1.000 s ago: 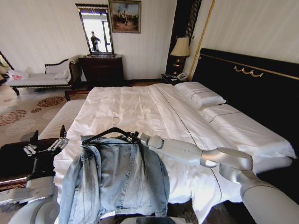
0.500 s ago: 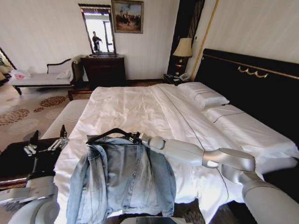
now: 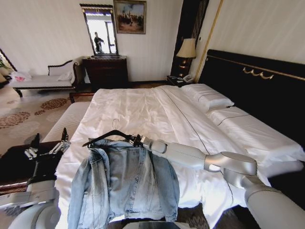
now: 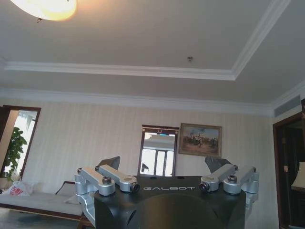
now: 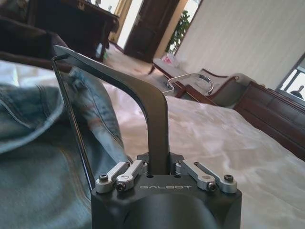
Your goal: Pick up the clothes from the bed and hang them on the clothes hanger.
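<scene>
White sheets of the bed (image 3: 157,112) spread across the room, black headboard on the robot's right, pillows just before it. Over the near end, right gripper (image 3: 137,140) reaching across from the right, clenched on one shoulder end of the clothes hanger (image 3: 110,135); seen from the right wrist, jaws pressed against the black hanger arm (image 5: 153,119), thin lower bar running off beside it, slim hook (image 5: 190,81) lying over the sheet. Draped on the bed, the clothes (image 3: 125,183): a light-blue denim jacket, collar at the hanger's line, body and sleeves spread over the near side of the bed toward the robot, denim (image 5: 38,157) bunched right beside the gripper in the wrist view. Farther out on the robot's left, left gripper (image 3: 46,149) raised beside the bed's edge, well apart from the jacket, released, fingers (image 4: 110,164) spread wide and grasping nothing, pointed toward the far wall.
</scene>
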`<state>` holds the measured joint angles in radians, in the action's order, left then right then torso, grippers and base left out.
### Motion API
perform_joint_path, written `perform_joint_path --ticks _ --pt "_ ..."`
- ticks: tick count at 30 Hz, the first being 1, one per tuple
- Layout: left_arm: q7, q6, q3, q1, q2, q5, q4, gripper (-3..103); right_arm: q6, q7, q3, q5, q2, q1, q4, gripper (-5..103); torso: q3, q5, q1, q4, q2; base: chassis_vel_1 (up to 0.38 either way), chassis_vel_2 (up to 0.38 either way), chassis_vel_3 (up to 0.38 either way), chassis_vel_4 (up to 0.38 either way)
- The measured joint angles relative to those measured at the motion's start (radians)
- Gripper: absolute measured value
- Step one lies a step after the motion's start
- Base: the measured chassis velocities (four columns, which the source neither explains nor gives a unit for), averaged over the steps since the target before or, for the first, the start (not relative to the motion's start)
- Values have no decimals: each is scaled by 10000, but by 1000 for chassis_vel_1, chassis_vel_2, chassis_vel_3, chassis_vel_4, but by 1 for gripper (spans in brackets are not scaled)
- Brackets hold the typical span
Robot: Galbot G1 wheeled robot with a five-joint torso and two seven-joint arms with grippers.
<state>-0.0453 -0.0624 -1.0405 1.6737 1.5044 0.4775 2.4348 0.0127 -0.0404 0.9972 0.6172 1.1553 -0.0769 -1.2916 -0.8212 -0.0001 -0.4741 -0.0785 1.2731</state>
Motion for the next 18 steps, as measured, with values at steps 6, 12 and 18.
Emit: perform_joint_path --ticks 6,12,18 --pt "-1 -18 -96 14 6 47 6 100 -788 -393 -58 -488 -583 162 -143 20 -1 2 -1 -4 2 0 0 0 0" --pt "1 -53 -205 22 -3 137 -9 100 -1103 -402 -58 -745 -1550 390 -653 20 -1 2 0 -4 2 0 0 0 0" --pt "1 -54 -99 -15 25 120 -6 100 -1124 -181 -144 -986 -2061 448 -1028 20 -1 2 0 -3 2 0 0 0 0"
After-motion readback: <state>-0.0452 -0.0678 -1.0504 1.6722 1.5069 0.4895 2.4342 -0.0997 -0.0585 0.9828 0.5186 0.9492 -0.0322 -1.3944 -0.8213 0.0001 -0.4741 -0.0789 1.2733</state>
